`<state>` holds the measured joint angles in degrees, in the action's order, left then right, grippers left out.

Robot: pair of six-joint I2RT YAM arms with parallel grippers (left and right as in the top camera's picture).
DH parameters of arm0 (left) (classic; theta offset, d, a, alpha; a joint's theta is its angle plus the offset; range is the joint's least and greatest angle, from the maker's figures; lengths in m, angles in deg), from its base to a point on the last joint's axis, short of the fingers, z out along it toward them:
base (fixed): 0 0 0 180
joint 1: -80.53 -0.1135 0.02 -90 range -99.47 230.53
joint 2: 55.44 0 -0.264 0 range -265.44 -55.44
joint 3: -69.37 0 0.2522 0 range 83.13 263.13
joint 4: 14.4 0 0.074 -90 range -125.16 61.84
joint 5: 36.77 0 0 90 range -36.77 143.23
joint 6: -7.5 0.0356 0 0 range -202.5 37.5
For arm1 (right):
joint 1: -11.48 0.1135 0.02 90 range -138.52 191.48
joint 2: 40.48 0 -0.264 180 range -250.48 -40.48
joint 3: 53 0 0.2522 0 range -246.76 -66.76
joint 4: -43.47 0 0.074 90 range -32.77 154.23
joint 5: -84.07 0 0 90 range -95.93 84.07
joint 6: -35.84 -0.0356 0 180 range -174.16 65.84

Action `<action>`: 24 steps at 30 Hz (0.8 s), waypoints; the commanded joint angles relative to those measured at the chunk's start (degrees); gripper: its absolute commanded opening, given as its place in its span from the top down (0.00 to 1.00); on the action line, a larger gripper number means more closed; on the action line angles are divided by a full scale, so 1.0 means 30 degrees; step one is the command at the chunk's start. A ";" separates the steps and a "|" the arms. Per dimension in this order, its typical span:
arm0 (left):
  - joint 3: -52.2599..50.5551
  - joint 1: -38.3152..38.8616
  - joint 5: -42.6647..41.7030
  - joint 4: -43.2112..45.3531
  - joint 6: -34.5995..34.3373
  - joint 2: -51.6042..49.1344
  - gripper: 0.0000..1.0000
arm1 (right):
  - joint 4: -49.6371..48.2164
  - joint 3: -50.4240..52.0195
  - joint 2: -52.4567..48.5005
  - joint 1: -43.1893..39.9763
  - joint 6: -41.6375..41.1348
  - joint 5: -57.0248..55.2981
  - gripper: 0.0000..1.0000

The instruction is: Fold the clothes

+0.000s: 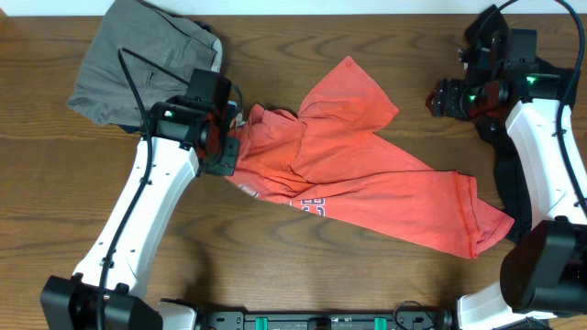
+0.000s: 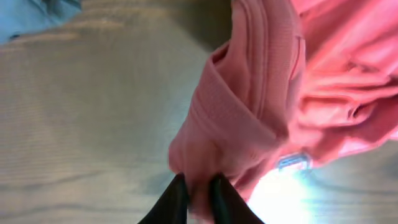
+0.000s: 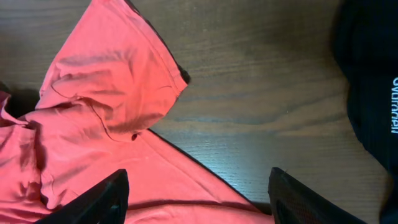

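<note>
Pinching T-shirt [image 1: 367, 174] collar edge, left end effector [image 2: 198, 186]; bare table [image 2: 81, 124] alongside.

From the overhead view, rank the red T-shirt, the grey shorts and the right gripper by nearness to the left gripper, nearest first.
1. red T-shirt: touching, its left end pinched in the left gripper, mid-picture.
2. grey shorts: top left, just beyond that arm.
3. right gripper: far right, open, past the shirt's raised sleeve.

table [image 1: 303, 275]: dark brown wood grain | far edge: pale strip [image 1: 321, 5] | light: even
</note>
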<state>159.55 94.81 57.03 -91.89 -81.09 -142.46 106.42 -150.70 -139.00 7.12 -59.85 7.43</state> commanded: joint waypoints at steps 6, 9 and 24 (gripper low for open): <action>-0.0124 -0.1290 0.1960 -0.0291 -0.3177 -0.0066 0.76 | 0.0095 -0.0117 -0.0168 0.0102 -0.0146 0.0044 0.28; -0.0124 -0.1632 0.1195 0.0685 -0.3213 -0.0066 0.63 | 0.0073 -0.0117 -0.0168 0.0102 -0.0146 0.0036 0.28; -0.0124 -0.0080 -0.3497 0.8131 -0.2353 -0.0517 0.37 | 0.0291 -0.0109 -0.0175 0.0102 -0.0146 0.0044 0.26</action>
<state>159.42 93.15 48.63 -68.70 -88.65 -142.57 107.20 -150.70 -139.00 7.12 -59.85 7.43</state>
